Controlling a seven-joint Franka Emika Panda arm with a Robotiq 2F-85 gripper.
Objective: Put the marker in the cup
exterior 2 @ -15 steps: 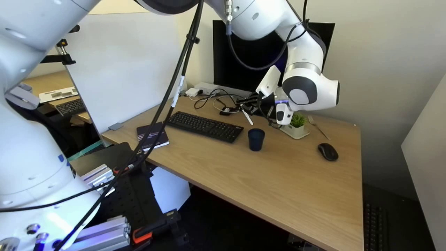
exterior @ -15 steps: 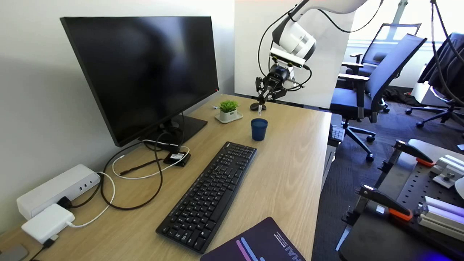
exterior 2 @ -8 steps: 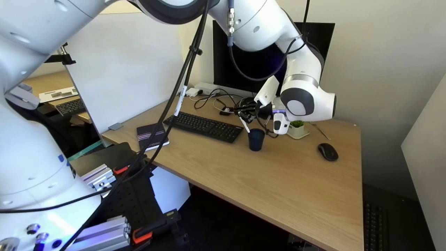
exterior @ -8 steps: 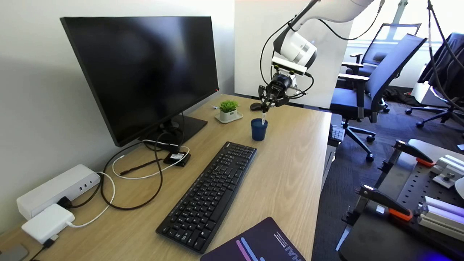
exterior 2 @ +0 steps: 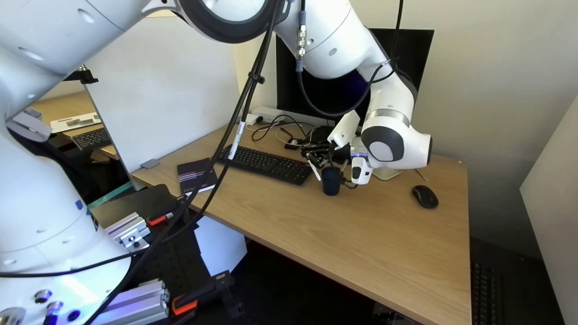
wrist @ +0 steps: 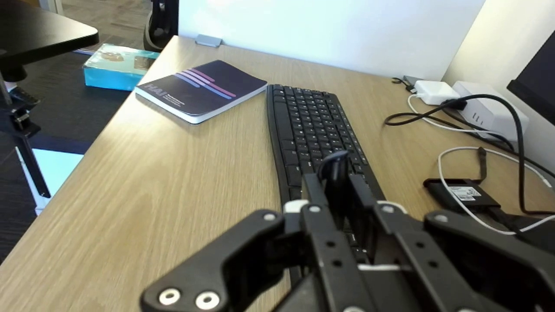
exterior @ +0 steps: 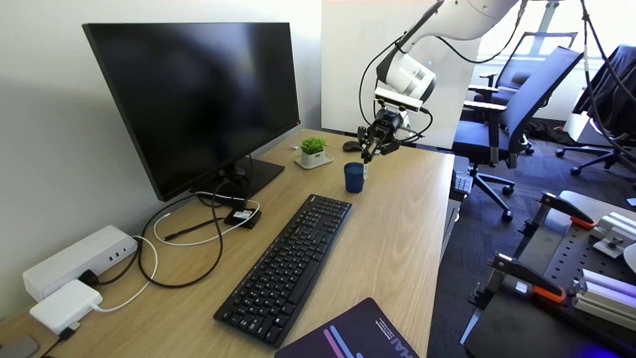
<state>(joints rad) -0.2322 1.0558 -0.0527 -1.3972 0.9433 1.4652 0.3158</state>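
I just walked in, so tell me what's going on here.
A robot arm is holding a marker in its end effector, gripped by the dark end with the white part slanting down. The dark blue cup stands upright on the desk, near the keyboard. In an exterior view the marker's tip hangs beside the cup, outside it, so it isn't in yet; whether the two touch, I can't tell. The aim is to put the marker in the cup.
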